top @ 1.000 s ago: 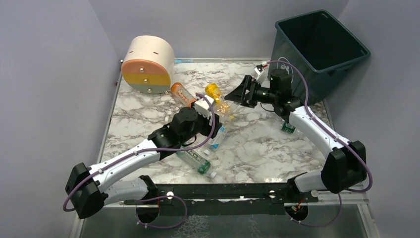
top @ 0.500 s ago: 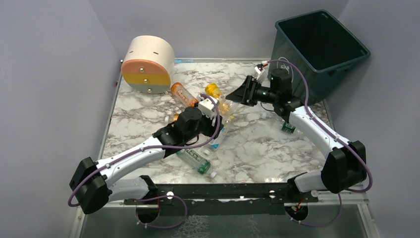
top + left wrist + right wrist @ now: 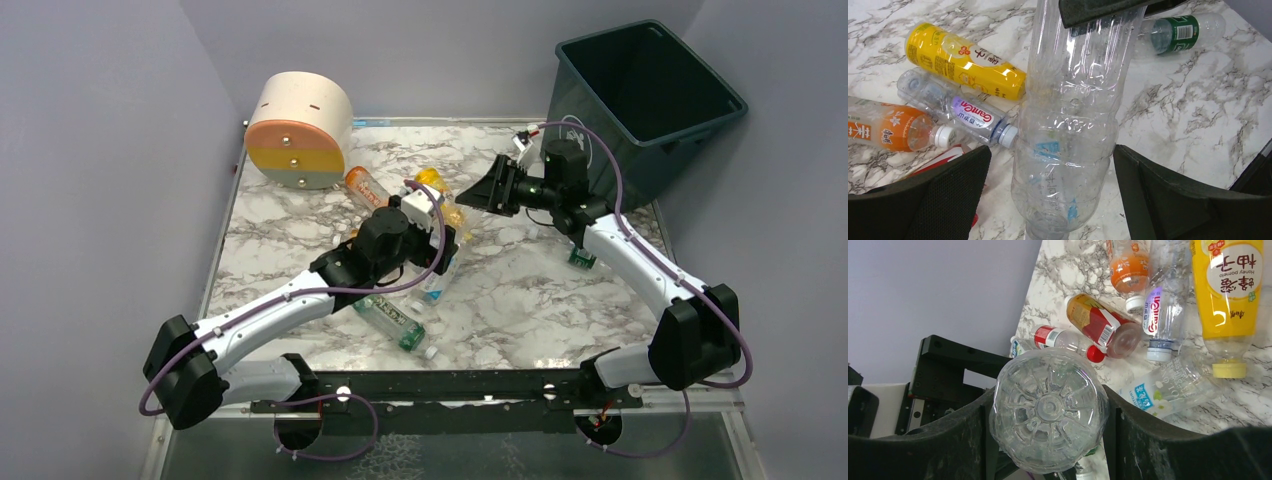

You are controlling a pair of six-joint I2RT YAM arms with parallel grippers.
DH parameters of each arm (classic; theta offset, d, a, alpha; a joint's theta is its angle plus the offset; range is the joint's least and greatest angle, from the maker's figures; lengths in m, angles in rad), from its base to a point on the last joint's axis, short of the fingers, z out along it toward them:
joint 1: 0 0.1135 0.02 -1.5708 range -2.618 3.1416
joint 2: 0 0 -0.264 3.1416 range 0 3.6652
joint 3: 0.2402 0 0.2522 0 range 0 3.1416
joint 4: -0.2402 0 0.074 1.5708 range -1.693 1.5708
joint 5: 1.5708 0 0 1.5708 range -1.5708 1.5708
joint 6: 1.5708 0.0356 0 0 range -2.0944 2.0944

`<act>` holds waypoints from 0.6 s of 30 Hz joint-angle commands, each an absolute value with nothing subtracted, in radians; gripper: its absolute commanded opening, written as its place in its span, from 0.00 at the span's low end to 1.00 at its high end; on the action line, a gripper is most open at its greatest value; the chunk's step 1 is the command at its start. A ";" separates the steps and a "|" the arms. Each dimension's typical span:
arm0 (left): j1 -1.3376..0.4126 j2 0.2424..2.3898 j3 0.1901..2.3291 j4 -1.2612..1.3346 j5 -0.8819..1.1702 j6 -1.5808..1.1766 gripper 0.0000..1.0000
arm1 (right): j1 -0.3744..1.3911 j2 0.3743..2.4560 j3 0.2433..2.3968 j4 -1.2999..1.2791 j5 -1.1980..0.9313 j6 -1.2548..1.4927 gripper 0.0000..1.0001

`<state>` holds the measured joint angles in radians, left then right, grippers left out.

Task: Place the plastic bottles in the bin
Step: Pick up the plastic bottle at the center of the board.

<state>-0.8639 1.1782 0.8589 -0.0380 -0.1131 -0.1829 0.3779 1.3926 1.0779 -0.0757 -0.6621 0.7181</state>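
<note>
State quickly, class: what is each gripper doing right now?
Left gripper: open, fingers standing apart from the clear bottle.
Right gripper: closed on the clear bottle's base end.

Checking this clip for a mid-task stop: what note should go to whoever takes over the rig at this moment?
Left end effector: open, either side of the clear bottle, not touching it.
Right end effector: shut on that bottle's base end.
Bin: far right corner, no bottle visible inside.
Done: one bottle gripped.
Left: drop it in, then clear the other bottles lying on the table.
</note>
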 commanded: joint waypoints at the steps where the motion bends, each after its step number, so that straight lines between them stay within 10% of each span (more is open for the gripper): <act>1: -0.859 1.141 0.897 -0.045 -0.109 -0.187 0.99 | 0.382 1.364 1.119 -0.105 -0.633 0.687 0.53; 18: -0.859 1.007 0.994 -0.143 -0.053 -0.237 0.99 | 0.382 1.350 1.294 -0.253 -0.509 0.594 0.53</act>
<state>-0.8639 1.0485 0.9577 -0.1085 -0.0921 -0.2146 0.3782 1.3773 1.2106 -0.1909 -0.5762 0.6464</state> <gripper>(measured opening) 0.989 0.653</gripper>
